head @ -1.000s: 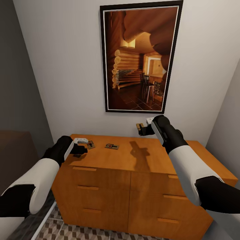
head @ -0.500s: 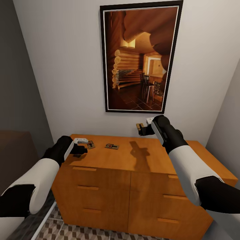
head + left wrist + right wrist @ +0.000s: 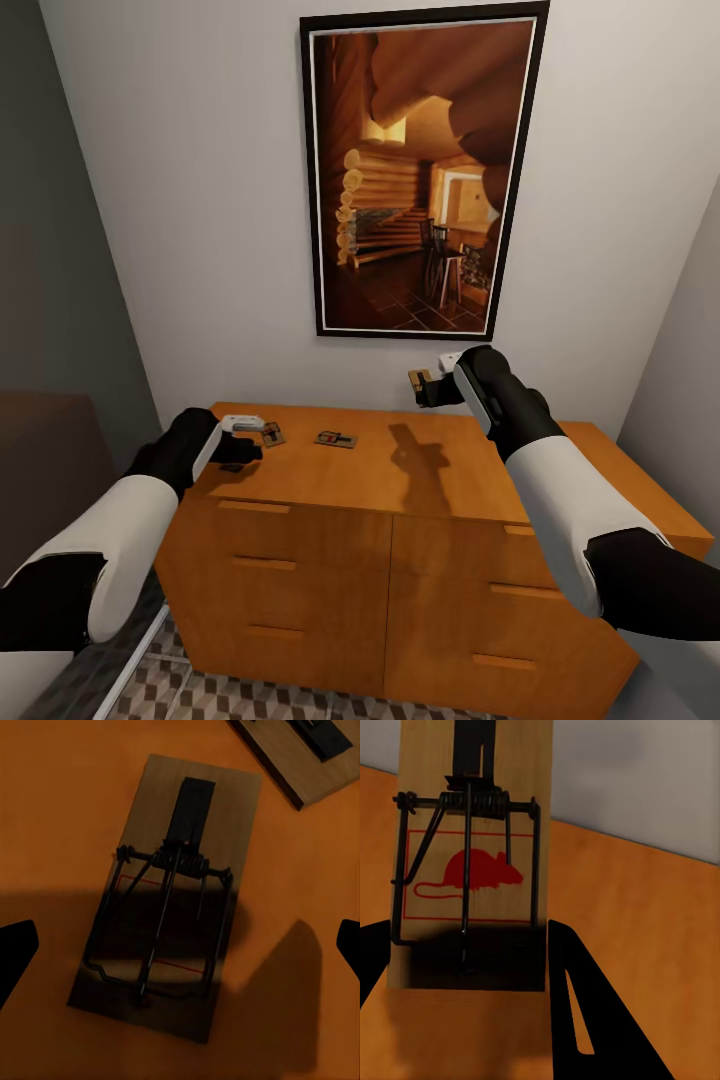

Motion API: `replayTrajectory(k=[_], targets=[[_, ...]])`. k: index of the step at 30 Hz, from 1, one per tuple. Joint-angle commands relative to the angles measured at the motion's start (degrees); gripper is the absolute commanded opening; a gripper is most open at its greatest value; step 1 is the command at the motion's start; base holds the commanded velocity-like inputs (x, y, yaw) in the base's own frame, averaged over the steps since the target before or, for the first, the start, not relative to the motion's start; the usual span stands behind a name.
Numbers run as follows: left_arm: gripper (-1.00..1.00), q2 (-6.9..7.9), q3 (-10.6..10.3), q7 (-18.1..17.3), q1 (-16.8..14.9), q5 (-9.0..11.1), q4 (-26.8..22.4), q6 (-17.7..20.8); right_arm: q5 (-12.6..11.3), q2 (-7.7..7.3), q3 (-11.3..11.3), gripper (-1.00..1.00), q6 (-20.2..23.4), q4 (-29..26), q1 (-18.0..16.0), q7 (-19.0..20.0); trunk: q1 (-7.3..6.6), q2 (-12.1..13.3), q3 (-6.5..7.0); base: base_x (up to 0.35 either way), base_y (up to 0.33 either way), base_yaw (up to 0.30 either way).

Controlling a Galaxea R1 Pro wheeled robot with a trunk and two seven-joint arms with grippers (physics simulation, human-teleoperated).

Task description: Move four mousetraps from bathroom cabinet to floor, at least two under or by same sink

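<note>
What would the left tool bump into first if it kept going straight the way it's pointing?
Most likely the small flat brown wooden mousetrap lying on the orange-brown wooden cabinet top, directly ahead between the left tool's open fingers. How far off it is, the pictures cannot say.

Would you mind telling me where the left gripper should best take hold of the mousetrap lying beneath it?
Probably by the two long edges of the mousetrap, coming straight down from above. It lies flat on the cabinet top, wire parts facing up, and the open left gripper already straddles its width.

Pale wall (image 3: 180,200) bearing a framed log-cabin picture (image 3: 420,170); grey side wall (image 3: 50,250)
</note>
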Motion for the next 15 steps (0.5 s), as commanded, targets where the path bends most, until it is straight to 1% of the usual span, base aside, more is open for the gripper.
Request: replayTrajectory(k=[1, 15], targets=[[1.0, 0.07, 0.07, -0.53, -0.03, -0.61, -0.07, 0.29, -0.39, -0.02, 0.08, -1.0, 0.22, -0.04, -0.05, -0.07, 0.0, -0.04, -0.07, 0.0, 0.0, 0.0], [1.0, 1.45, -0.07, -0.53, -0.03, -0.52, -0.2, 0.6, -0.45, -0.02, 0.09, -1.0, 0.22, -0.04, -0.05, -0.07, 0.0, -0.04, -0.07, 0.0, 0.0, 0.0]])
